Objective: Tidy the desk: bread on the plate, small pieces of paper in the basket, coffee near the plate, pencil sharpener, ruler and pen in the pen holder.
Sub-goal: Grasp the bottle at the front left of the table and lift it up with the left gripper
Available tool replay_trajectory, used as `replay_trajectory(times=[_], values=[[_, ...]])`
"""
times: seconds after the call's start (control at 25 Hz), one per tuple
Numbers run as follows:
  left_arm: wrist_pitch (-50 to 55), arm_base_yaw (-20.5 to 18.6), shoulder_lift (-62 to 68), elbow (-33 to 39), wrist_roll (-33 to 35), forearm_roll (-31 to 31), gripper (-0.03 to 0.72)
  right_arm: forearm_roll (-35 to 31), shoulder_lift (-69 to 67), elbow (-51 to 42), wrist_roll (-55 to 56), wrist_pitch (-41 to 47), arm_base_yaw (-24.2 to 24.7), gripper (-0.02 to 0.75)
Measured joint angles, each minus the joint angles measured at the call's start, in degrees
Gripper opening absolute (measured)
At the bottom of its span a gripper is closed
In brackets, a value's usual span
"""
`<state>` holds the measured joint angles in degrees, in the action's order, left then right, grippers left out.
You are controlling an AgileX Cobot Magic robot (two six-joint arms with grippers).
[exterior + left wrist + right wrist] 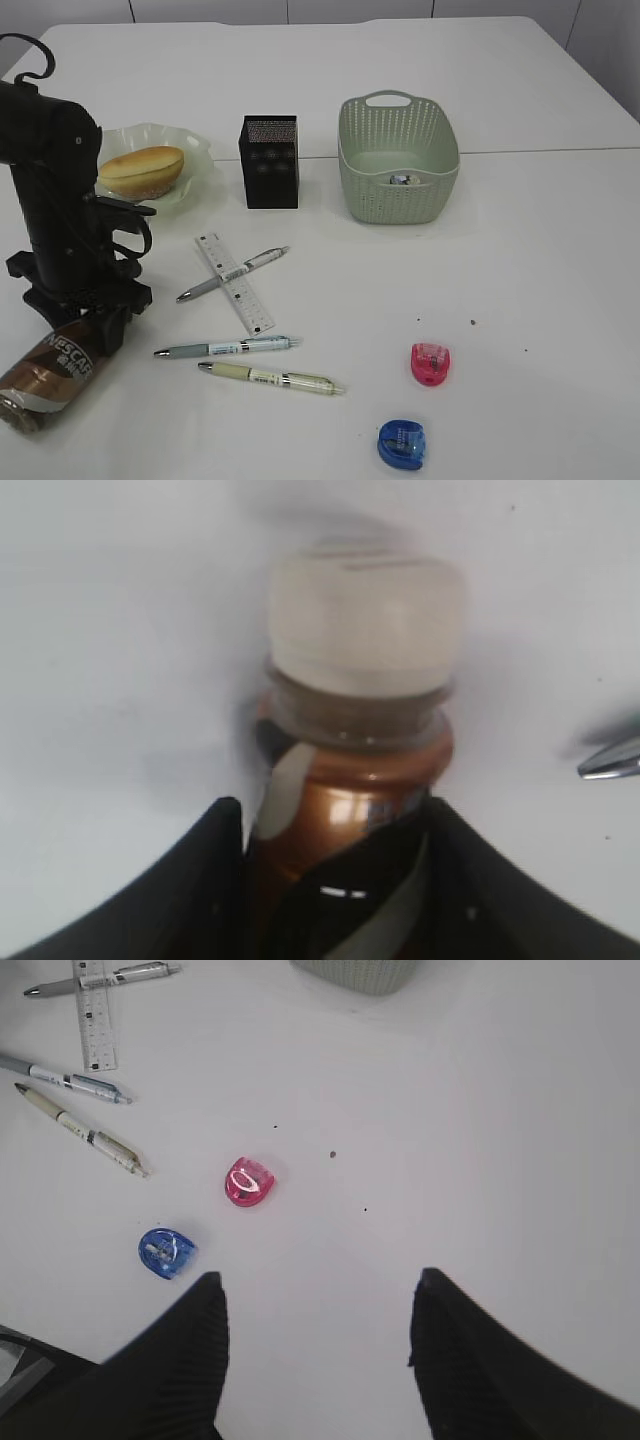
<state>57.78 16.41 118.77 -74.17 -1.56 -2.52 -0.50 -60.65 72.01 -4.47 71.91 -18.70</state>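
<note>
Lying sideways: brown-cream swirled coffee (48,377), white cap.

The open right pincer (318,1360) hangs above bare desk (500,1140), pink sharpener (248,1181) and blue sharpener (166,1253) just left.

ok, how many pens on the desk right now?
3. One grey pen lies across the ruler. A pale blue pen lies below that, and a beige pen sits nearest the front edge. Any inside the pen holder would be hidden.
</note>
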Motion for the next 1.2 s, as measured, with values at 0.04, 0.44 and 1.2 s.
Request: replay_trajectory(times=[0.04,0.44,1.2], values=[[0.0,0.0,0.0,0.0,-0.1,0.0,0.393,0.0,0.0,0.0,0.0,0.0,0.0,0.426],[0.0,0.0,-0.11,-0.23,-0.1,0.69,0.257,0.06,0.0,0.0,0.0,0.0,0.0,0.426],[-57.78,0.0,-46.5,39.83,-7.21,0.83,0.255,0.5,0.0,0.0,0.0,0.0,0.0,0.426]])
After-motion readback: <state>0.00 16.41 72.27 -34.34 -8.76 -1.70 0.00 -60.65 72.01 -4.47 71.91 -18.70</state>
